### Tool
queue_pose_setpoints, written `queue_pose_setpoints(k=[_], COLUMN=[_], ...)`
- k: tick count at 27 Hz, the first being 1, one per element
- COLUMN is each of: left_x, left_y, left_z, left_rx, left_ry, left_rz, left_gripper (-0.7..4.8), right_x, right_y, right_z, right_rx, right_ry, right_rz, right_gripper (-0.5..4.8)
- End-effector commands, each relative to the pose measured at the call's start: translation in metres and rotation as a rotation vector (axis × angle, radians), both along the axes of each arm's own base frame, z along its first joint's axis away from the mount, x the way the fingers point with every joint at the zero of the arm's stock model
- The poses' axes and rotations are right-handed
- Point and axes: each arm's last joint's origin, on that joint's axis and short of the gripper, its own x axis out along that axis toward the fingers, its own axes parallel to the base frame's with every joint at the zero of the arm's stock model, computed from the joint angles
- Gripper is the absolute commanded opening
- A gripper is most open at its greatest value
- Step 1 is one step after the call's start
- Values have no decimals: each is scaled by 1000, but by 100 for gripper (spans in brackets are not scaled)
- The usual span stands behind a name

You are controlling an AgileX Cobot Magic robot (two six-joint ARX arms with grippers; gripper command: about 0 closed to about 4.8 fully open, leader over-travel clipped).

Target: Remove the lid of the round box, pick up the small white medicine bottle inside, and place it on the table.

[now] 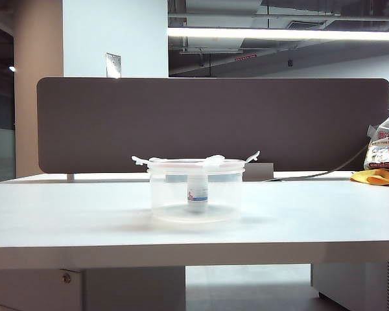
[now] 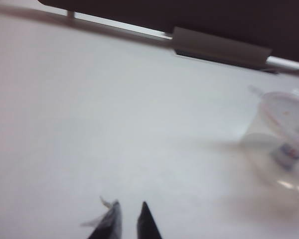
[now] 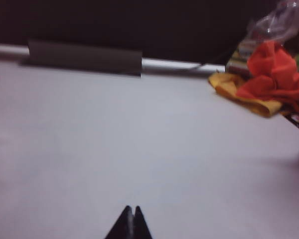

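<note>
The round box (image 1: 196,194) stands near the middle of the table (image 1: 65,214), in front of the dark brown partition panel (image 1: 214,123), and the lid (image 1: 196,162) sits on top of it, its white clip tabs sticking out to either side. Inside the clear tub the small white medicine bottle (image 1: 197,192) stands upright, its label visible through the wall. In the exterior view neither arm appears. The left gripper (image 2: 129,219) hangs above bare tabletop well to the side of the box (image 2: 284,139); its two dark fingertips stand a narrow gap apart with nothing between them, though a pale wisp, perhaps tape or film, clings to the outside of one tip and is too blurred to identify. The bottle (image 2: 289,152) shows in that view only as a smeared white shape with a blue mark. The right gripper (image 3: 130,221) hovers over empty table surface with its fingertips pressed together, gripping nothing. Beyond it, at the table's far corner, lie a yellow cloth (image 3: 239,94), a crumpled red cloth (image 3: 271,74) and a plastic bag (image 3: 269,30).
</note>
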Motion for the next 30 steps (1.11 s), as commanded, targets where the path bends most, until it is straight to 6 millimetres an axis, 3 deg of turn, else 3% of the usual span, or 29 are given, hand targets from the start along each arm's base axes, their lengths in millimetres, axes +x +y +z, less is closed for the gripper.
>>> queue_pose_setpoints(k=[1, 6, 12, 15, 23, 30], left_x=[0, 0, 0, 0, -5, -17], left_y=[-1, -2, -2, -3, -4, -6], left_z=[3, 8, 4, 6, 29, 65], left_rx=[-79, -233, -432, -321, -171, -123], left_ry=[-16, -37, 41, 7, -86, -151], left_rz=[-21, -43, -31, -58, -128, -148], left_gripper=[52, 52, 51, -3, -6, -6], right_x=[0, -1, -3, -6, -13, 0], right_y=[0, 0, 0, 0, 0, 6], right_z=[7, 13, 23, 33, 52, 75], right_rx=[93, 217, 220, 221, 236, 253], right_ry=[-74, -139, -166, -175, -65, 60], right_rz=[0, 11, 17, 18, 10, 90], right_gripper=[0, 0, -1, -1, -1, -2])
